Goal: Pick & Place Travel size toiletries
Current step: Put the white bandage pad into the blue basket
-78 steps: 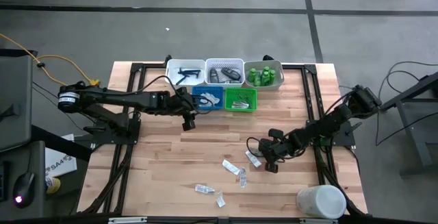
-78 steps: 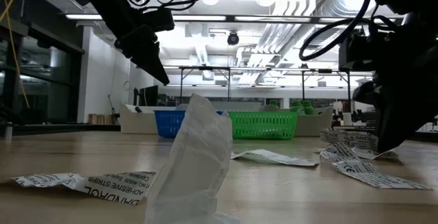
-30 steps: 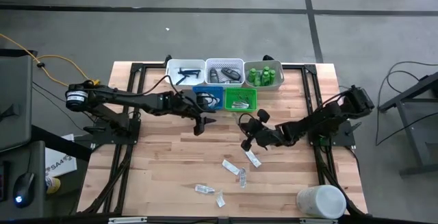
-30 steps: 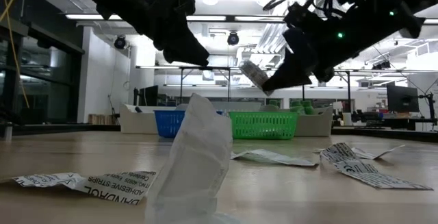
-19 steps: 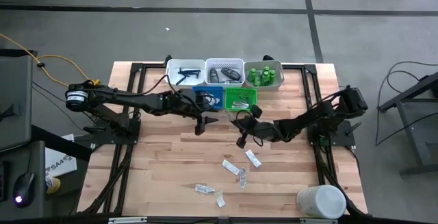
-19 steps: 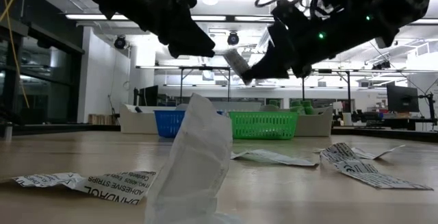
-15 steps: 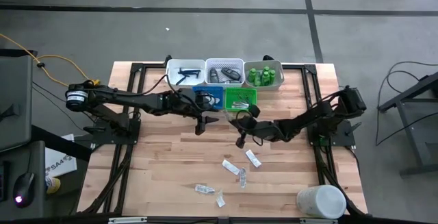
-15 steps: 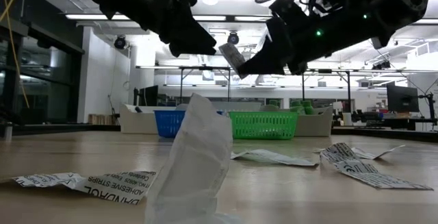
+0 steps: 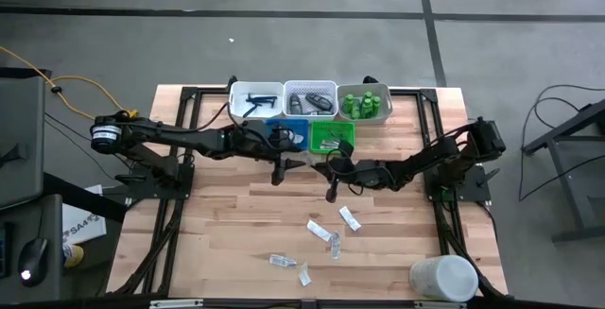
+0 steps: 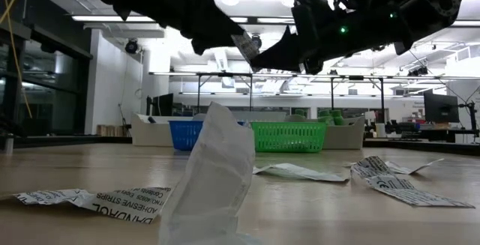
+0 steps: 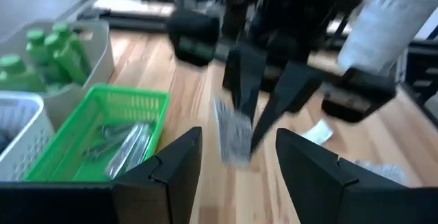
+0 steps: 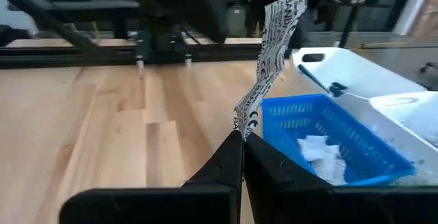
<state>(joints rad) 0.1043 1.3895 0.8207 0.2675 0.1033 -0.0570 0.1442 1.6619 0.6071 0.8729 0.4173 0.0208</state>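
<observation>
My right gripper [image 12: 241, 142] is shut on a flat white printed packet [image 12: 272, 53], one of the travel size toiletries, in the air near the blue tray [image 12: 328, 142]. In the high view this gripper [image 9: 332, 179] is in front of the green tray [image 9: 333, 136]. My left gripper [image 11: 236, 157] is open and faces the packet [image 11: 231, 133] from the table's left; its fingers stand short of the packet. More packets [image 9: 317, 228] lie flat on the table. Green bottles [image 9: 364, 104] stand in the far right tray. My right gripper pinches the packet's lower end [image 12: 244, 118] between its two fingertips. The fingers come nearly level from the table's right side. The packet sticks out past the fingertips, slanting upward, one bent strip lifted clear of the table [image 10: 244, 46].
Three trays stand in a row at the far edge: white [image 9: 256, 99], white mesh [image 9: 310, 99] and the one with bottles. A large white container [image 9: 442, 278] sits at the near right corner. Loose packets [image 10: 210, 177] lie near the front edge.
My right gripper has carried the packet toward the table's left and well up, nearer my left gripper and the blue tray. It has tipped from slanting down toward level, and the packet has turned with it. It has stayed shut.
</observation>
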